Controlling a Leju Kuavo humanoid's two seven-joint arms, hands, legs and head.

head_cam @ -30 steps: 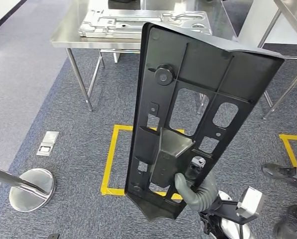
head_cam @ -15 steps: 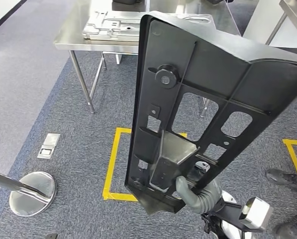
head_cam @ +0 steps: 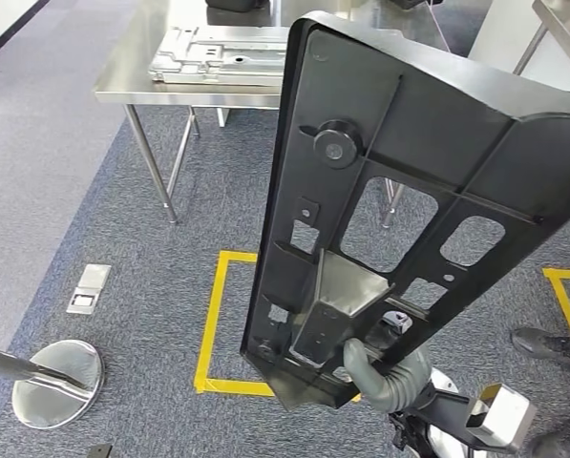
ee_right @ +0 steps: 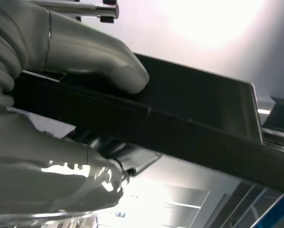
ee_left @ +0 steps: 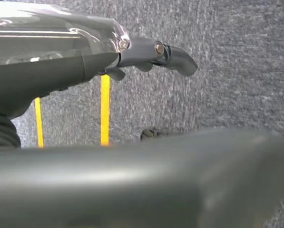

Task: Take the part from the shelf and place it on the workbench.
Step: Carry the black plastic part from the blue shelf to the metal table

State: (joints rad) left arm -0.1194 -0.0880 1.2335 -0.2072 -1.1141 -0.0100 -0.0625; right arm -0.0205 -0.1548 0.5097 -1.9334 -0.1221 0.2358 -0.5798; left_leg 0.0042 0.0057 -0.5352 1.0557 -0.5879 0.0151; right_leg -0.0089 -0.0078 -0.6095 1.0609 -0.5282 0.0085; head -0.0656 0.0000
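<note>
With the right robot hand (head_cam: 383, 367) clamped on the black panel (head_cam: 411, 191), keep it level approaching the worktop (head_cam: 123, 81).

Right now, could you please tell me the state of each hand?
Left hand: holds nothing, fingers extended over the carpet.
Right hand: grips the black part at its lower end.

Floor was grey-blue short-pile carpet (head_cam: 159, 219), marked with a yellow tape rectangle (head_cam: 211, 324). A steel floor socket plate (head_cam: 89, 288) sat near a round polished metal stand base (head_cam: 56, 382). Beyond stood a stainless steel table (head_cam: 123, 72) on thin legs.
</note>
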